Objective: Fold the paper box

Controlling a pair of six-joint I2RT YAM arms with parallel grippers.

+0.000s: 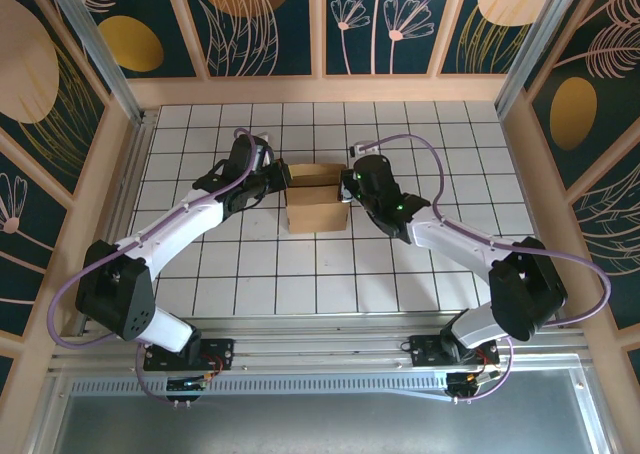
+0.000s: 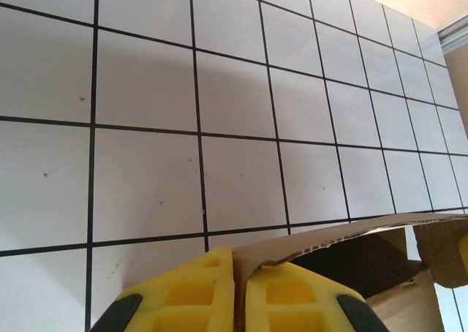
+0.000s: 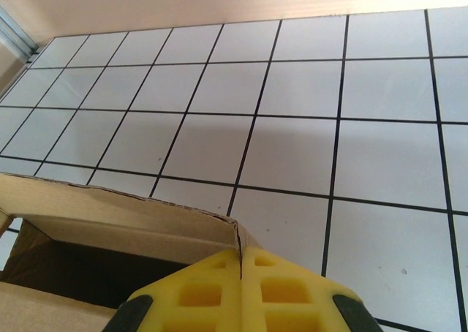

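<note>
The left fingers [image 1: 278, 181] and right fingers [image 1: 348, 186], seen from above, meet the paper box [image 1: 317, 206] at its left and right sides. The box sits mid-desk, between the two arms, on the white-tiled desk [image 1: 400, 274]. It stands as a raised, open-topped shape rather than a flat sheet.

From the left wrist, the yellow ribbed left fingers [image 2: 223, 273] are pressed together, and a thin cardboard wall [image 2: 329, 237] runs into the seam between them, so they look clamped on the box's edge. The wall's top edge is rough-cut and slightly bowed, with a dark hollow behind it.

From the right wrist, the right fingers [image 3: 230, 273] are likewise together, apparently pinching a creased corner of the box [image 3: 131, 215]. Matte brown board, plain and dull, contrasts with the glossy tiles and black grout lines.

As a judgement, the walls are up and the body is formed. The top is open, so closing flaps and tucking tabs remain to be done.
</note>
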